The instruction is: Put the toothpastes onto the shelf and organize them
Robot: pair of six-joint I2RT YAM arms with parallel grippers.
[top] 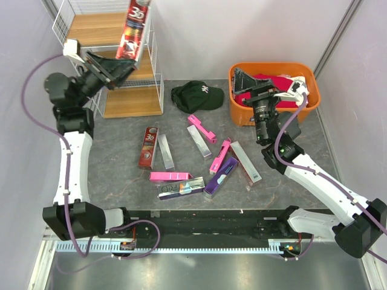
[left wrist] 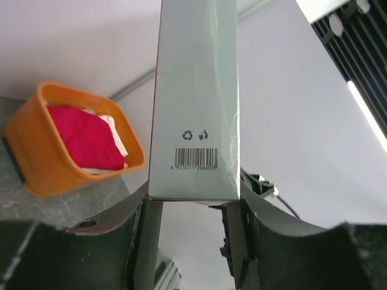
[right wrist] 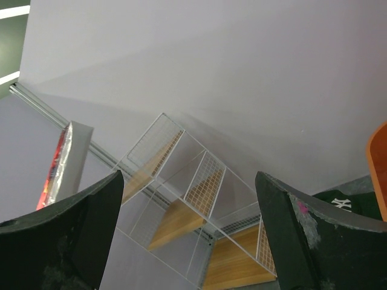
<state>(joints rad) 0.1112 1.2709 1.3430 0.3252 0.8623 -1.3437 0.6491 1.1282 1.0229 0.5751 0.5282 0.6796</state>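
My left gripper [top: 119,65] is raised beside the white wire shelf [top: 158,90] and is shut on the lower end of a dark red and silver toothpaste box [top: 134,29], which it holds upright against the rack's upper part. In the left wrist view the box [left wrist: 196,96] stands between the fingers [left wrist: 142,241] and shows a barcode. Several more toothpastes lie loose on the table: dark red [top: 148,147], silver [top: 165,151], pink [top: 170,176], holographic [top: 181,188] and purple [top: 221,177]. My right gripper [top: 253,84] is open and empty over the orange tub. Its wrist view [right wrist: 190,229] faces the shelf [right wrist: 181,217].
An orange tub [top: 272,65] with red and white cloth stands at the back right; it also shows in the left wrist view [left wrist: 36,163]. A dark green cap [top: 196,95] lies between shelf and tub. Walls close in on the left and right.
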